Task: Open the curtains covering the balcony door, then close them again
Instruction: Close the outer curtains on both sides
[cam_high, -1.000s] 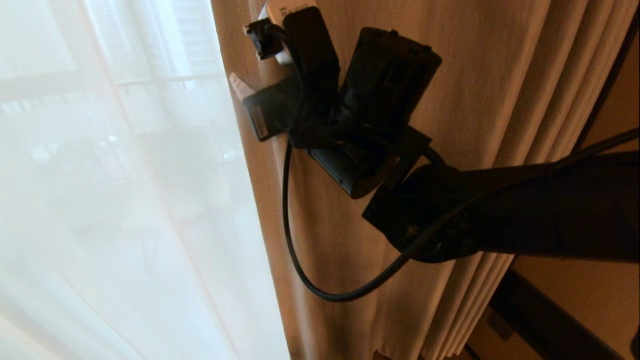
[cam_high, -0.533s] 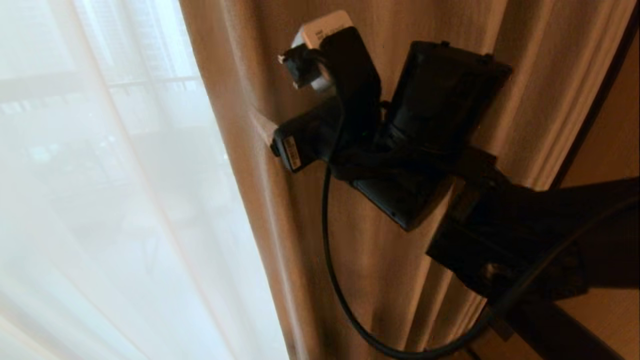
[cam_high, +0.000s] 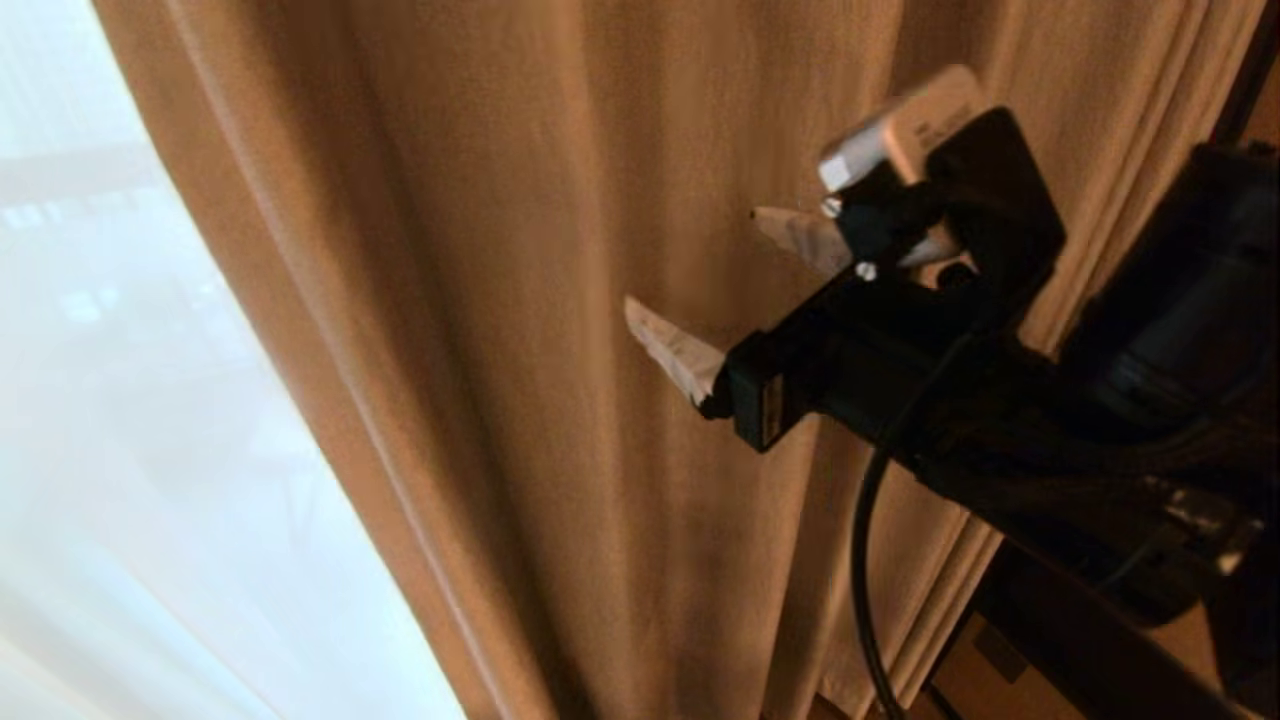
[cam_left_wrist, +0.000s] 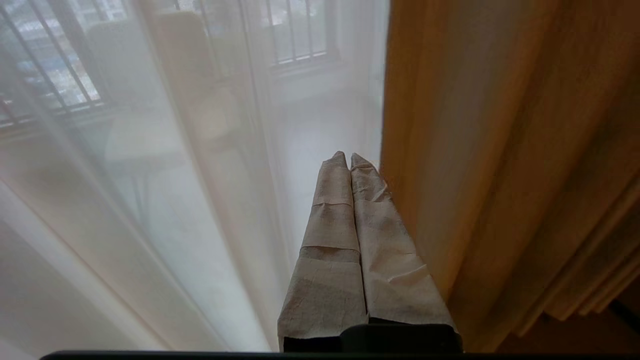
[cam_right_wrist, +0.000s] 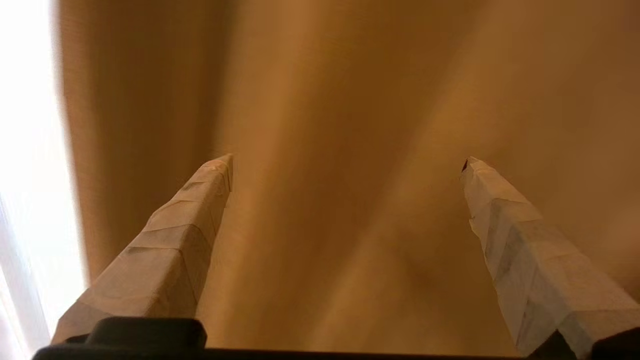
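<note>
Tan cloth of the curtains fills the middle, sheers to its left; the right gripper faces it, jaws spread wide and empty, probably to take a fold. The left gripper is parked by the cloth's edge, jaws pressed together, likely idle.

Bright daylight; barred window beyond; dark frame, wood-toned wall lower right.

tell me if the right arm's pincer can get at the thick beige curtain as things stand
Probably yes. The right pincer is open, its fingers spread wide and aimed straight at the beige curtain, with nothing showing between them and the cloth. Whether the tips already touch the fabric cannot be told.
</note>
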